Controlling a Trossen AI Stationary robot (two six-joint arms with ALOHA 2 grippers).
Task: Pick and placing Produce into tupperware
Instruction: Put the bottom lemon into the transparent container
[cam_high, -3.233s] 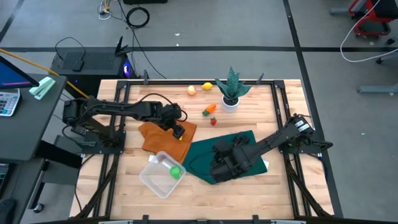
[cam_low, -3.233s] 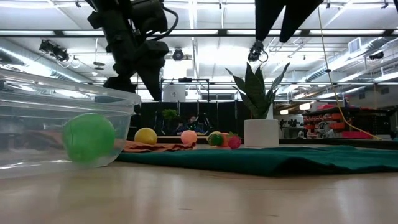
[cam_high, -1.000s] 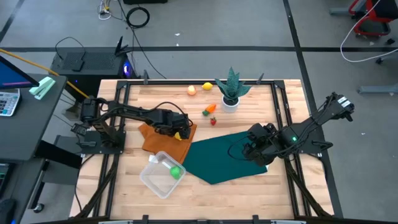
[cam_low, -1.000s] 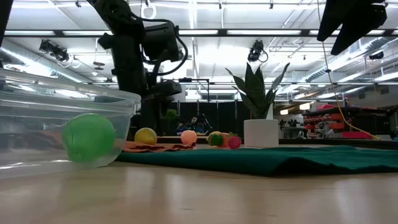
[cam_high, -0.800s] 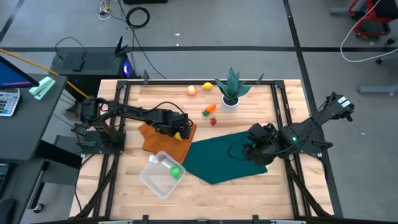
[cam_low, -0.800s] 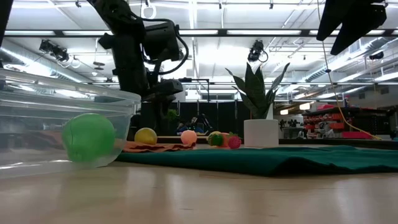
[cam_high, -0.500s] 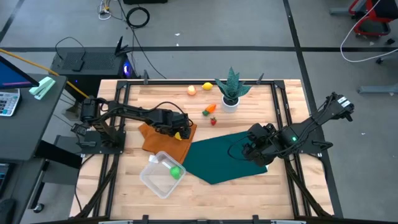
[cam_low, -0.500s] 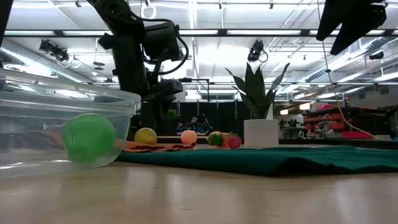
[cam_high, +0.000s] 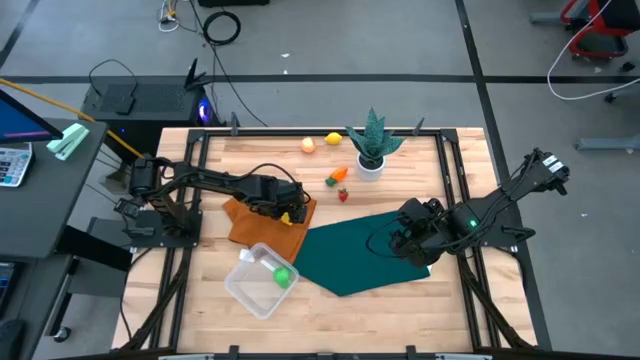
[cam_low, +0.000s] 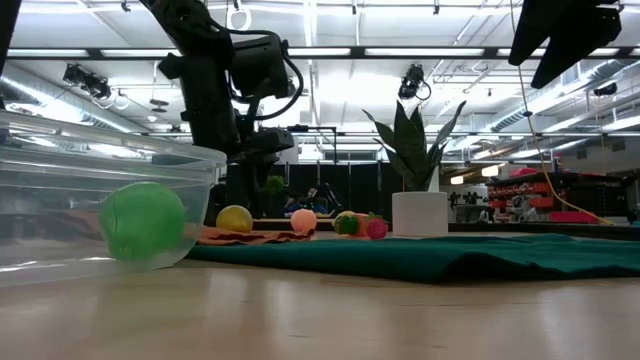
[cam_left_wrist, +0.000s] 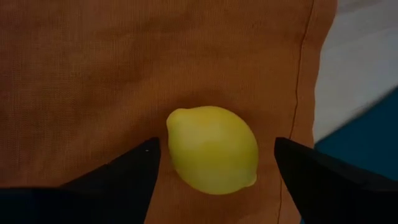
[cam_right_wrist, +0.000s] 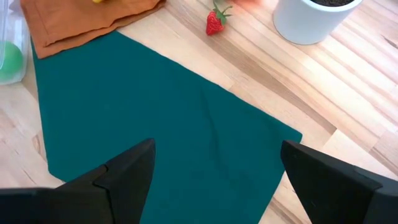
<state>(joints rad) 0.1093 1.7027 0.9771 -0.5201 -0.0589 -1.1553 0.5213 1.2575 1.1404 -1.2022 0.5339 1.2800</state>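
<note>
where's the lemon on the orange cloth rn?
High view: the lemon lies on the orange cloth near its edge by the green cloth, between the left pincer's open fingers.

Bright, even light falls from ceiling strip lamps (cam_low: 330, 52), which glare white in the low view. Between the left jaws, the lemon (cam_left_wrist: 212, 149) looks soft and blurred, casting only a faint shadow.
</note>
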